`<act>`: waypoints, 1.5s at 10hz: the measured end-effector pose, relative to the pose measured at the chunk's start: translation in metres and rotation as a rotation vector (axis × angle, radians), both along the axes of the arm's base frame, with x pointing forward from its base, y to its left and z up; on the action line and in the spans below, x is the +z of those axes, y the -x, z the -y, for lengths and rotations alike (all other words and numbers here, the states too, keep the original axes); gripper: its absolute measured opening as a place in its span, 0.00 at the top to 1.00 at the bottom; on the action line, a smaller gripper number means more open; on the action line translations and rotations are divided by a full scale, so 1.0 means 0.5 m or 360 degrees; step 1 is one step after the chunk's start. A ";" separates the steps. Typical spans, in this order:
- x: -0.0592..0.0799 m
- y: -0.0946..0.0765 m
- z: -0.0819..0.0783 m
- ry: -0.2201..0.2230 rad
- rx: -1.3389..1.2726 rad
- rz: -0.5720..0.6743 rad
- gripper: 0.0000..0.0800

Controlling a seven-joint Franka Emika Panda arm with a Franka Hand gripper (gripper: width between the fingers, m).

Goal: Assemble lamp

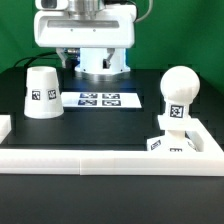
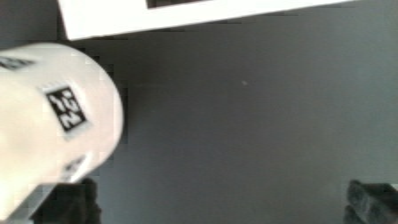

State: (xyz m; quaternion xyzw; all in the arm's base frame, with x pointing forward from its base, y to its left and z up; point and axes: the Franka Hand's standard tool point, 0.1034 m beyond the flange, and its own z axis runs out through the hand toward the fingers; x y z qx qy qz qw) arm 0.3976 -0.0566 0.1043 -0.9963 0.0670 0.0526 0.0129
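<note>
The white cone shade (image 1: 40, 93) stands wide end down on the black table at the exterior view's left; it also fills one side of the wrist view (image 2: 54, 110), tag showing. The ball-topped bulb (image 1: 179, 88) stands upright on the blocky base (image 1: 168, 143) at the exterior view's right; I cannot tell whether it is seated. My gripper (image 2: 217, 205) is open and empty, its dark fingertips (image 2: 64, 203) wide apart above bare table beside the shade. The arm's white hand (image 1: 85, 28) hangs at the top middle.
The marker board (image 1: 98, 99) lies flat between shade and bulb, its edge in the wrist view (image 2: 178, 15). Long white rim bars (image 1: 100, 157) run along the front and up both sides (image 1: 213, 140). The arm's white pedestal (image 1: 102, 62) stands behind.
</note>
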 end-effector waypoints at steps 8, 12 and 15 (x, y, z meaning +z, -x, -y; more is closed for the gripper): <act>0.005 0.013 0.089 -0.0004 0.0121 0.0012 0.13; -0.031 0.024 0.103 -0.0007 0.0139 0.0002 0.13; -0.061 0.030 0.112 0.0009 0.0146 -0.0015 0.13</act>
